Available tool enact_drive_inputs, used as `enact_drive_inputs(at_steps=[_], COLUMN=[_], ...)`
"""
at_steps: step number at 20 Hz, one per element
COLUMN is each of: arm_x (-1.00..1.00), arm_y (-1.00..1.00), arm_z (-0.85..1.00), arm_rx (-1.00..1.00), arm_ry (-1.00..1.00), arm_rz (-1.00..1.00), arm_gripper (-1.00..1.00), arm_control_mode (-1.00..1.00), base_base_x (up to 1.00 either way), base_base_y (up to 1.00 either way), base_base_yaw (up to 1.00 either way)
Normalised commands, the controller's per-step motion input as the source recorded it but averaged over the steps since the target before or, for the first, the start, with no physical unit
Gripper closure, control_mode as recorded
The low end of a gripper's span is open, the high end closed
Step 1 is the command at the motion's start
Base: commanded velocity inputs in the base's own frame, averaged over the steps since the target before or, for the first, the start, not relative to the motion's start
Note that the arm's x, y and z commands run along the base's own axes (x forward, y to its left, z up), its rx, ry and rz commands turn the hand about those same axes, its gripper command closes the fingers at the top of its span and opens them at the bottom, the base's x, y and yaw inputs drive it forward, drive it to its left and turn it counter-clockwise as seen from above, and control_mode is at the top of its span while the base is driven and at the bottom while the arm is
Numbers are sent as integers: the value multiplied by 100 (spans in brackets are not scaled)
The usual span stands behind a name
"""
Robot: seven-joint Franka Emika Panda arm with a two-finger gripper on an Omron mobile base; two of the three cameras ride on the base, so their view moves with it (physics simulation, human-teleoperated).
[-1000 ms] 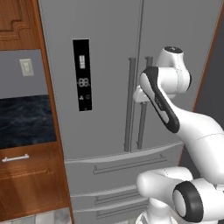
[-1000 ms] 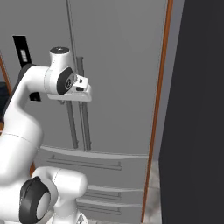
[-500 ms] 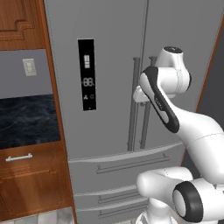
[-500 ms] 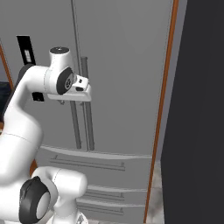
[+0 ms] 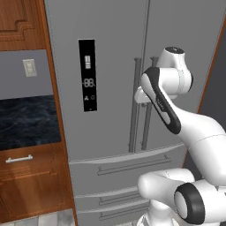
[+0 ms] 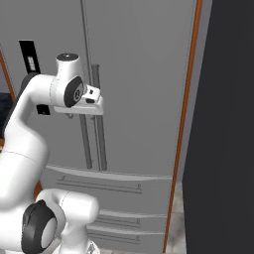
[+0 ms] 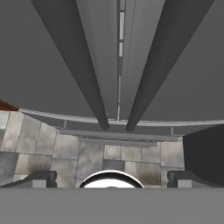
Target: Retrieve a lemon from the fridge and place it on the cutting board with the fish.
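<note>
Grey fridge, both doors closed

The fridge is cut off at 12 o'clock; closed doors hide its inside. The hand's fingertips barely clear the bottom edge.

You see the fridge finished in smooth, matt grey metal, its bar handles the same dull grey. The display panel looks glossy black. Beside it, the cabinets are polished reddish wood. The floor is mottled stone tile. The arm's shell looks glossy white plastic.
</note>
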Motion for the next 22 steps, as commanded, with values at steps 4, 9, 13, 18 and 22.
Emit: enact_drive_inputs(at_steps=[4, 9, 13, 18, 22], arm_x=[16, 22, 31, 44, 30], arm_y=[-12, -35, -4, 0, 0], arm_z=[-1, -16, -8, -15, -6], arm_rx=[0, 0, 0, -1, 0], arm_ry=[-7, -10, -14, -7, -5], arm_rz=[0, 0, 0, -1, -1], arm_gripper=[-100, -100, -100, -100, -100], arm_control_mode=[-100, -100, -100, -100, -100], base_base_x=[0, 0, 0, 0, 0], base_base_y=[0, 0, 0, 0, 0], base_base_yaw=[0, 0, 0, 0, 0])
